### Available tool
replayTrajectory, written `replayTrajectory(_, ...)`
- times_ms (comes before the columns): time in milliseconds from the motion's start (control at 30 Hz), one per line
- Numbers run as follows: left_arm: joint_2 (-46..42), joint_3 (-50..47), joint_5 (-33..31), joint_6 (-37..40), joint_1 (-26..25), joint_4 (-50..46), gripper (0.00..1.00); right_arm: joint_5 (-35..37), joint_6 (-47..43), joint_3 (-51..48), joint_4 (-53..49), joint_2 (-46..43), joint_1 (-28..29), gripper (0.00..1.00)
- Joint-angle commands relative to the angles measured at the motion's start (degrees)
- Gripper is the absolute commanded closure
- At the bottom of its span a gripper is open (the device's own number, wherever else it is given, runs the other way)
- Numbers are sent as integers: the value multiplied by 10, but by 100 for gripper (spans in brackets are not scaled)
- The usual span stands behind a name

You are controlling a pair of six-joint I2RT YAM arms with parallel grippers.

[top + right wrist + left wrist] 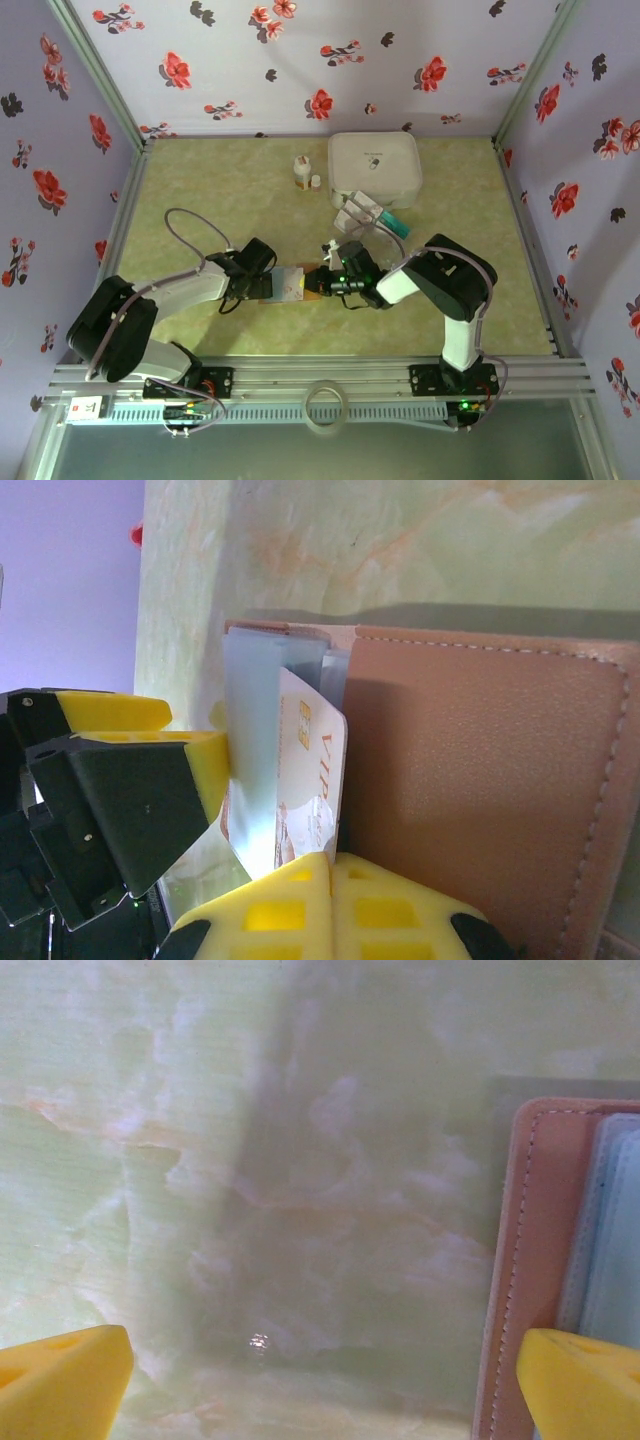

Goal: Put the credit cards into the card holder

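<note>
The white card [318, 770], printed "VIP", is pinched between the pressed-together fingers of the right gripper [330, 900]. It lies nearly flat over the pale inner sleeve [255, 720] of the card holder [480, 780], which lies open on the table [200, 1160] between the 2 arms. The left gripper [320, 1385] is spread wide, with 1 finger over the holder's brown edge.

The likely risks are that the card catches on the sleeve's lip and bends, or that the push slides the light holder away if the left finger does not pin it.

Whether the card has entered a pocket cannot be told. Small white and teal boxes lie beside the white box [375, 165], whose contents are hidden.
</note>
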Motion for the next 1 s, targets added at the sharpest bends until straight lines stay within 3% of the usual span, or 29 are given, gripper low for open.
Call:
replayTrajectory(0,15,-16,2,0,5,10,0,13,-31,1,-96,24,1,98)
replayTrajectory(167,15,-21,7,0,5,16,0,11,-32,15,-115,24,2,95)
replayTrajectory(367,15,-22,12,0,6,20,0,12,-39,29,-148,9,2,75)
replayTrajectory(633,-20,3,26,6,29,-8,0,46,-104,94,-328,-71,1,55)
replayTrajectory(967,-41,26,40,32,71,-37,0,86,-158,179,-476,-125,2,52)
